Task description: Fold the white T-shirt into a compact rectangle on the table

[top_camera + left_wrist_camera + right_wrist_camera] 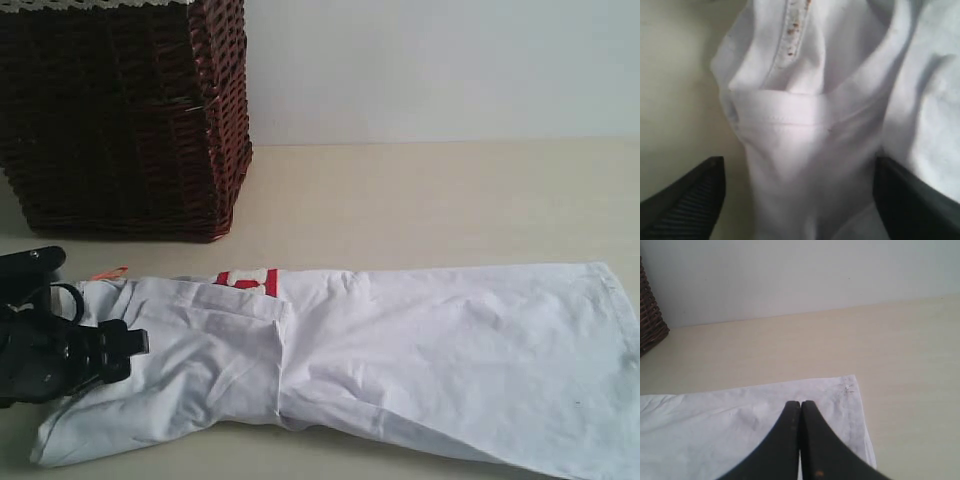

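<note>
Lying as a long strip on the desk (450,200), the white T-shirt (400,350) was held by neither tool. The left tool (800,165) was spread wide astride its bunched end. The right tool (801,404) was closed and empty, well above the desk.

Getting soft, even, fairly bright light in all views. Throwing a faint shadow from the wicker basket (130,120) base onto the table (450,200), another under the near edge of the white T-shirt (450,350). Blurring badly in left wrist view: cloth and left gripper (797,167) both sitting out of focus. Reading sharper in right wrist view, though slightly hazy.
</note>
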{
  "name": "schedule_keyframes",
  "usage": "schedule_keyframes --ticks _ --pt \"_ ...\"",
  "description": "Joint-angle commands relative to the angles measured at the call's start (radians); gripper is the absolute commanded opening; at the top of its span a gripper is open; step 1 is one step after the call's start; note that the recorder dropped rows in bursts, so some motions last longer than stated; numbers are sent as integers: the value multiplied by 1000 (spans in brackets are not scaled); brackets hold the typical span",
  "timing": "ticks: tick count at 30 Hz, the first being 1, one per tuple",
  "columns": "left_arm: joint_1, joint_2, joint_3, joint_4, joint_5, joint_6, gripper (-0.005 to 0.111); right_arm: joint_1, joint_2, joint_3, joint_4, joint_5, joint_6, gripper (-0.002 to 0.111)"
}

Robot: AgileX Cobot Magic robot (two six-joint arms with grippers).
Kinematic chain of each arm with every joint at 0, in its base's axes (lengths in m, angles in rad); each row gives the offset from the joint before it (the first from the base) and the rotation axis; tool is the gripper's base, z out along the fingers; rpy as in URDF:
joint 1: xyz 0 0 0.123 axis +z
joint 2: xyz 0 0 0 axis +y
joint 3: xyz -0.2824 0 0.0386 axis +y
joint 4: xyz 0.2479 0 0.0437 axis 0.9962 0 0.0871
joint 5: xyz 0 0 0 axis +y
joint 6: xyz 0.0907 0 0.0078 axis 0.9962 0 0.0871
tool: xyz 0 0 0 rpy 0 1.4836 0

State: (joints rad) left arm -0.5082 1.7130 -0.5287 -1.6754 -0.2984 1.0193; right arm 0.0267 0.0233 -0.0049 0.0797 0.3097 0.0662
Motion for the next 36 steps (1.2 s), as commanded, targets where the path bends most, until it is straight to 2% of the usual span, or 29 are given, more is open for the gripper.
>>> schedule_keyframes --ticks 1,4,10,13,18,20,26,28,30,32,36 --pt "1 -9 5 -8 153 -6 78 -4 3 5 -7 -5 -2 0" --pt "1 -23 5 -13 134 -10 78 -4 3 5 -7 -5 -2 0" --pt "1 -87 3 -13 -43 -13 78 -4 3 5 -7 -5 -2 0" --pt "1 -137 3 -13 -4 -13 78 -4 3 5 -7 -5 -2 0" --pt "1 -182 3 -8 167 -5 78 -4 3 5 -7 -5 -2 0" --pt "1 -182 5 -8 163 -2 78 -4 3 5 -7 -5 -2 0" --pt "1 -177 5 9 -61 12 78 -4 3 5 -7 -5 -2 0" --pt "1 -177 5 -3 -44 53 78 -4 3 5 -7 -5 -2 0" --pt "1 -177 5 -69 25 102 78 -4 3 5 -7 -5 -2 0" --pt "1 -177 8 -69 88 129 78 -4 3 5 -7 -5 -2 0" --pt "1 -177 8 -69 71 129 78 -4 3 5 -7 -5 -2 0"
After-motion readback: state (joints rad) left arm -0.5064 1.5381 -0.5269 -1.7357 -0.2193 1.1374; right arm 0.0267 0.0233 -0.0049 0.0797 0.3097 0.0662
